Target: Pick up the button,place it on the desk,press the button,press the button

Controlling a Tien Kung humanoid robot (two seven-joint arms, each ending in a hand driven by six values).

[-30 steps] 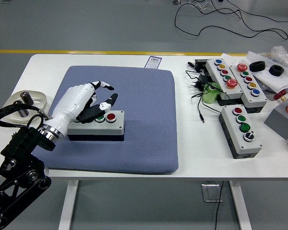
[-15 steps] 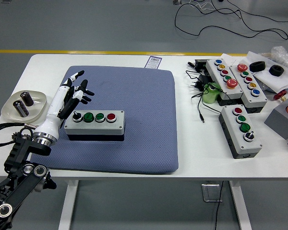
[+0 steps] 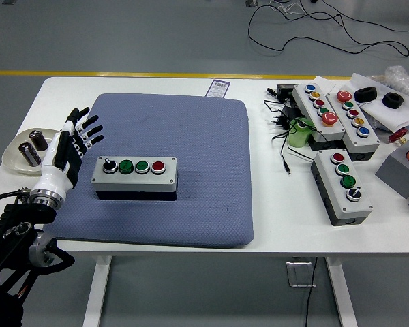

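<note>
Just left of the button box on the blue mat, the left hand hovers with fingers spread, holding nothing, the box's long axis running rightward.

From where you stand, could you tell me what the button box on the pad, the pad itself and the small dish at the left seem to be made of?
The button box looks like hard moulded plastic: a matte light-grey lid over a black base. The blue-grey pad appears soft, probably foam or rubber under fabric, given its fine woven-looking texture and rounded edges. The dish seems glazed ceramic or glossy plastic; its beige rim shines slightly, but I cannot tell which.
</note>
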